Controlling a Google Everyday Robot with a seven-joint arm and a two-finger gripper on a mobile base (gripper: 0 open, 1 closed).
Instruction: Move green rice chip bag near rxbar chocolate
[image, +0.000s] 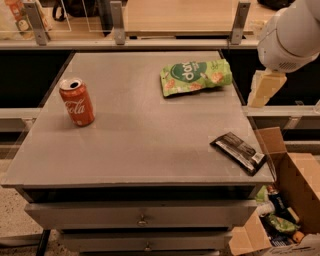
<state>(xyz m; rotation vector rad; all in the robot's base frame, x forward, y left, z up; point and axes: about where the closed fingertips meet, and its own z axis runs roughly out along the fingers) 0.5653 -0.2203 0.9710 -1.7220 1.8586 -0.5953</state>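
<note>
The green rice chip bag (196, 77) lies flat at the far right of the grey table (140, 150), its "dang" lettering upside down to me. The rxbar chocolate (238, 152), a slim dark bar with a white patch at its near end, lies at the table's near right corner. My gripper (262, 89) hangs from the white arm (290, 35) at the upper right, just past the table's right edge. It is right of the bag, above table level, and holds nothing that I can see.
A red Coca-Cola can (77, 101) stands upright at the table's left. An open cardboard box (287, 200) with cluttered packets sits on the floor beside the near right corner. A counter with metal posts (117, 22) runs behind the table.
</note>
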